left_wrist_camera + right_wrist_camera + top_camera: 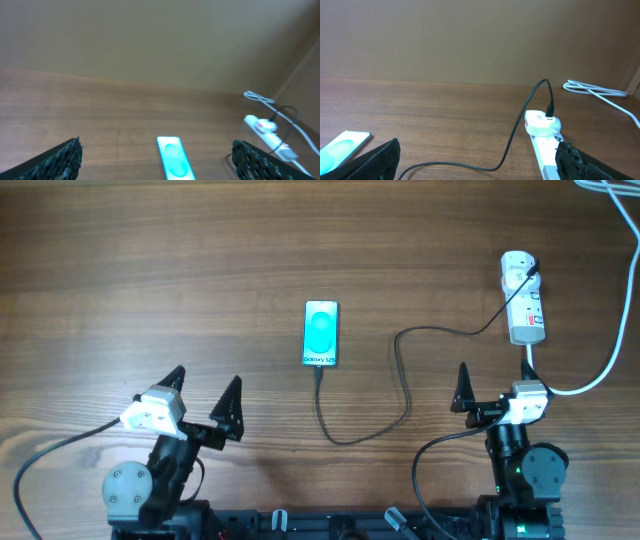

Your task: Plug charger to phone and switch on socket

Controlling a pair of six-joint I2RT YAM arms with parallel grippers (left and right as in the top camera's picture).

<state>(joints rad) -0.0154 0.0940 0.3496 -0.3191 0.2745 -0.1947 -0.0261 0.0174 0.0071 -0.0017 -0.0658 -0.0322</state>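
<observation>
The phone [320, 332] lies flat at the table's middle with its teal screen lit. It also shows in the left wrist view [174, 158] and the right wrist view [342, 148]. The thin black charger cable [403, 385] runs from the phone's lower edge in a loop to a white adapter on the far end of the socket [524, 308], where its black plug sits. The cable [519, 136] and socket [546, 152] show in the right wrist view. My left gripper [205, 394] is open and empty, near-left of the phone. My right gripper [497, 386] is open and empty, just near of the socket.
The socket's thick white cord [612, 365] curves from its near end out to the right edge and back to the far right corner, close beside my right gripper. It shows in the right wrist view [596, 91]. The tabletop is brown wood.
</observation>
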